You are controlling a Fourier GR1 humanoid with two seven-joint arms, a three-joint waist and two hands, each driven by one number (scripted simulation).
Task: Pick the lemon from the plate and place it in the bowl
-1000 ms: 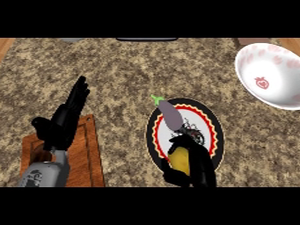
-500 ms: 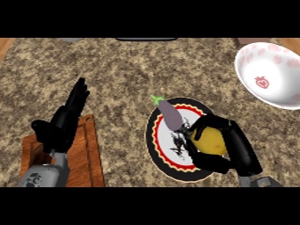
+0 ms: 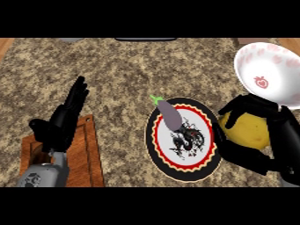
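My right hand (image 3: 279,136) is curled round the yellow lemon (image 3: 246,131), which shows between its thumb and fingers. It holds the fruit just right of the plate (image 3: 194,169), a white one with a red and black rim, and below the bowl. The white bowl (image 3: 276,74) with red marks stands at the far right of the counter. A purple eggplant (image 3: 170,115) with a green stem lies on the plate's upper left part. My left hand (image 3: 64,117) rests open at the left, fingers pointing up.
A wooden cutting board (image 3: 87,154) lies under my left forearm at the lower left. Dark objects sit along the counter's far edge at the top. Speckled stone counter spreads between the plate and the far edge.
My right hand has closed on the lemon and carried it off the plate to the right, toward the bowl. The eggplant and my left hand have stayed put.
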